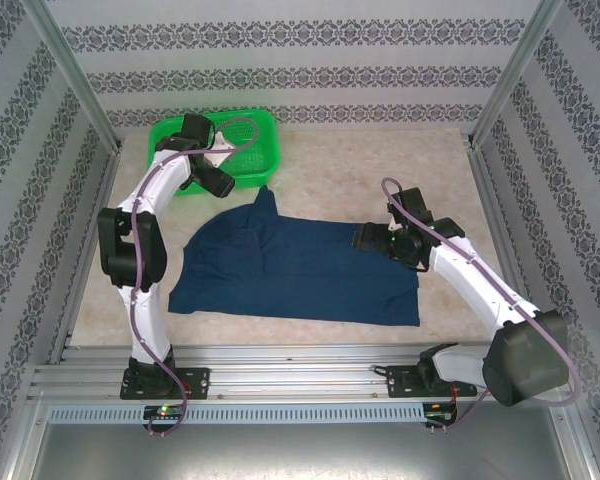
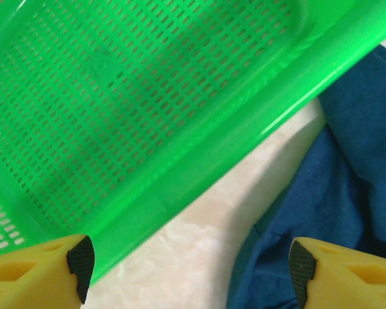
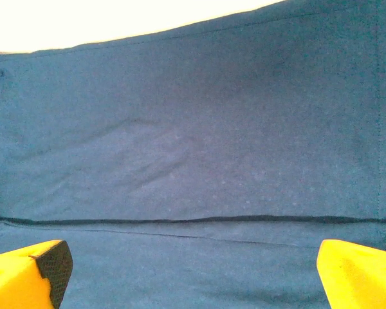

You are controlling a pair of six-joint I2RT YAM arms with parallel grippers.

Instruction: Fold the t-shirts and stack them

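– Looking at the t-shirt (image 1: 300,275) first. It's in the mid of the table (image 1: 400,160), dark blue, spread mostly flat, long near edge at 6 o'clock. No print showing.
– Heavy?
– Prob not. Looks soft, thin & floppy, so I think it'll sag and bunch up if lifted by 1 spot. Not slippery, and it won't break.
– Where to grab it?
– I'd say edges or corners, e.g. the near corners at 5 & 7 o'clock. Pinch the cloth w/ both grippers together so it folds even.
– Right gripper (image 1: 363,238)?
– At the shirt's 3 o'clock side, low over the cloth. Jaws wide apart, nothing in them. Just blue cloth w/ a dark line across it below.
– Left gripper (image 1: 223,186)?
– Farther back, at the shirt's 11 o'clock, by the pointy bit that pokes toward the far side. Jaws wide too, holding nothing. Under them: bare table, shirt on one side, green rim on the other.
– The basket (image 1: 250,125)?
– Yep, green mesh, far back at 11 o'clock, just beside the shirt's tip. Can't tell if they touch.
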